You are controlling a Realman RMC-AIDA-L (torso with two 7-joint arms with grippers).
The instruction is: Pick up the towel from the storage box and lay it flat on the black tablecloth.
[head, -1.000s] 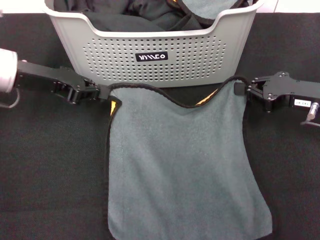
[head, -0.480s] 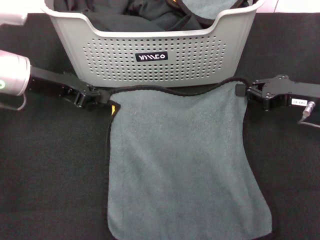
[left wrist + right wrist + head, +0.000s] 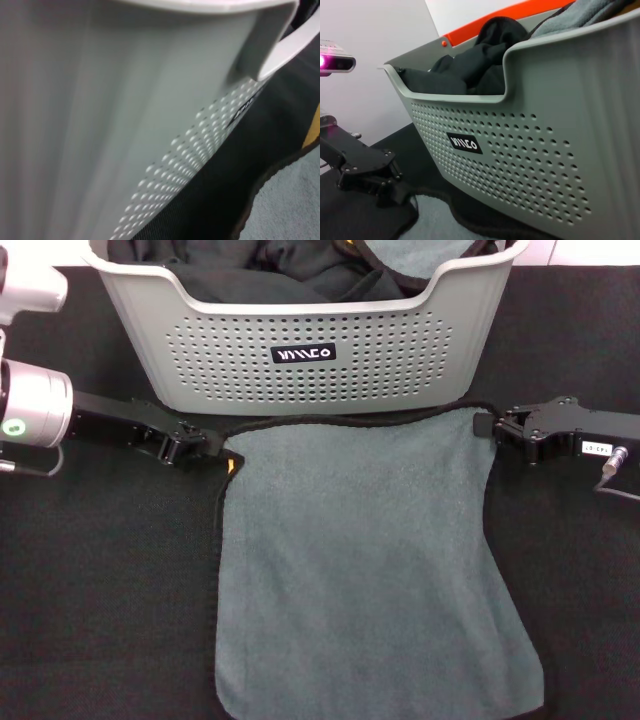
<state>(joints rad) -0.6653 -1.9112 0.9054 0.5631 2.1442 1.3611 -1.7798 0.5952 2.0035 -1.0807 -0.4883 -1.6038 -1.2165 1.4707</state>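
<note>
The grey towel [image 3: 360,560] with black trim lies spread on the black tablecloth [image 3: 100,580] in front of the storage box [image 3: 310,355]. Its far edge runs almost straight along the box's base. My left gripper [image 3: 213,447] is shut on the towel's far left corner, where a bit of yellow-orange reverse shows. My right gripper [image 3: 487,424] is shut on the far right corner. The left wrist view shows the storage box wall [image 3: 125,100] close up and the towel corner [image 3: 295,205]. The right wrist view shows the storage box [image 3: 545,150], the towel [image 3: 435,222] and the left gripper [image 3: 402,195].
Inside the box lie crumpled black cloths [image 3: 270,270] and another grey cloth [image 3: 415,255]. The box stands right behind the towel's far edge. Black tablecloth stretches out on both sides of the towel, under each arm.
Both grippers have moved down toward the cloth and slightly apart. The towel's far edge went from a sagging curve to nearly straight, and the orange fold near the right corner is gone.
</note>
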